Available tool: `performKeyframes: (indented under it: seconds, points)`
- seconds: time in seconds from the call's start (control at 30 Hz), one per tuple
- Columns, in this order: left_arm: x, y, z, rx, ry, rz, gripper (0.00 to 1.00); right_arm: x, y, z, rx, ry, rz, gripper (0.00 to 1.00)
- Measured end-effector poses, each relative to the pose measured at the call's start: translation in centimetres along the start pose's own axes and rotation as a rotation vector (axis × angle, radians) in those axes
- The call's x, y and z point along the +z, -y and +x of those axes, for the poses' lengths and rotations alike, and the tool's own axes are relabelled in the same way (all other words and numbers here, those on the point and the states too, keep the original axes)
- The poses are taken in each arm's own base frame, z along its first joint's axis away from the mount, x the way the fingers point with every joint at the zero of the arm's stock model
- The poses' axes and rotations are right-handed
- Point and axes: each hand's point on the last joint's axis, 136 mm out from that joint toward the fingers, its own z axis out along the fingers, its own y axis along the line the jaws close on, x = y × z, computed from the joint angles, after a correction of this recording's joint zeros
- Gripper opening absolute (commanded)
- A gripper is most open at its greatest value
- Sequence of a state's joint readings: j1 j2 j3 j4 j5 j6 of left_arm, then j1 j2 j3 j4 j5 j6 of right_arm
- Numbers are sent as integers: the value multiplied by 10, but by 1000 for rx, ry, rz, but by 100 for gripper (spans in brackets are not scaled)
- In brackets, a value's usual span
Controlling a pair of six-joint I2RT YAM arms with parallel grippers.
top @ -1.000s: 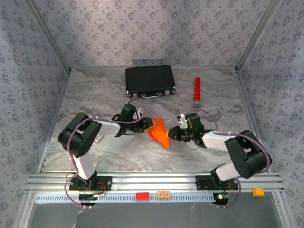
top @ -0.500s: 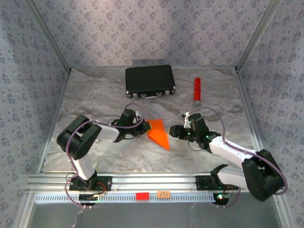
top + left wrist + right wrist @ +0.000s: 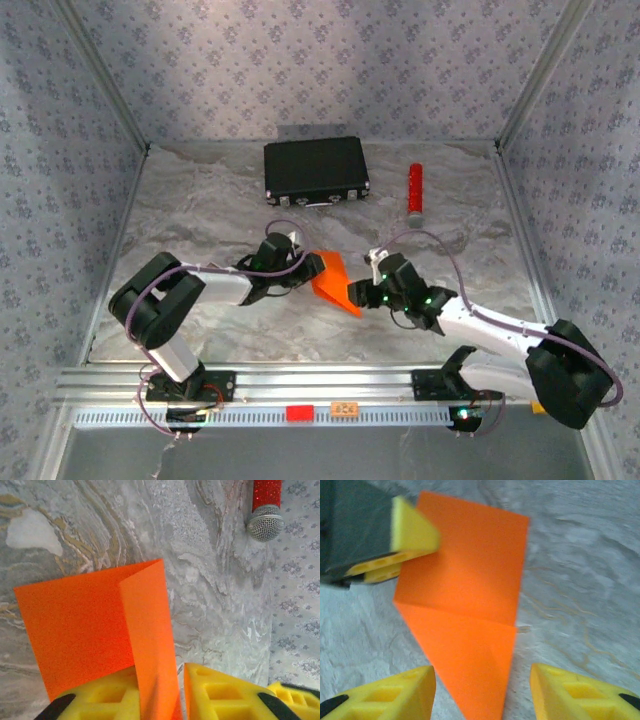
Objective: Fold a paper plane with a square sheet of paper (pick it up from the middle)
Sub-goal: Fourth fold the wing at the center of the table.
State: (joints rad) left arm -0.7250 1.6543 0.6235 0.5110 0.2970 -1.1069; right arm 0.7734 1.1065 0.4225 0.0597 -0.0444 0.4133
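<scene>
The square sheet of paper (image 3: pixel 335 280) is bright orange and partly folded, with a pointed corner toward the near side, lying mid-table. My left gripper (image 3: pixel 303 270) is at its left edge. In the left wrist view a raised flap of the paper (image 3: pixel 80 625) stands between the yellow fingers of the left gripper (image 3: pixel 160 674); a thin gap shows beside the right finger. My right gripper (image 3: pixel 357 294) is open at the paper's pointed tip. In the right wrist view the right gripper (image 3: pixel 481 675) straddles the point of the paper (image 3: pixel 470 580) without touching it.
A black case (image 3: pixel 315 168) lies at the back of the table. A red cylinder (image 3: pixel 414 190) with a mesh end (image 3: pixel 265 522) lies at the back right. The marbled table (image 3: pixel 220 200) is walled on three sides.
My right gripper opened and rose a little at the paper's pointed tip. My left gripper stayed at the paper's left edge and shifted a little.
</scene>
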Motion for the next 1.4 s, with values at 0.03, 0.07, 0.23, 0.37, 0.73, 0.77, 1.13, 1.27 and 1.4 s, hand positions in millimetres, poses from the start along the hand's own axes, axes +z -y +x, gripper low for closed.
performKeyframes:
  seconds: [0.03,0.07,0.23,0.37,0.73,0.77,1.13,1.27,1.4]
  points:
    - [0,2,1,10,-12,2,27,1,-6,3,-56,6,-2,50]
    - [1,4,2,20,-23,8,27,2,-12,9,-122,15,-3,50]
    - [0,17,0,54,-32,36,28,6,-24,29,-376,35,25,47]
    - [-1,18,0,55,-39,42,27,13,-26,29,-514,65,87,46]
    - [-2,18,1,51,-50,50,24,31,-13,31,-668,83,229,41]
    - [-2,18,1,51,-51,50,24,31,-13,31,-673,84,233,41]
    - [-2,18,1,50,-54,52,20,37,-11,35,-693,79,253,28]
    - [-2,18,1,48,-54,52,19,37,-12,33,-690,85,252,25]
    - [-2,18,1,48,-53,52,17,37,-11,33,-682,88,255,25]
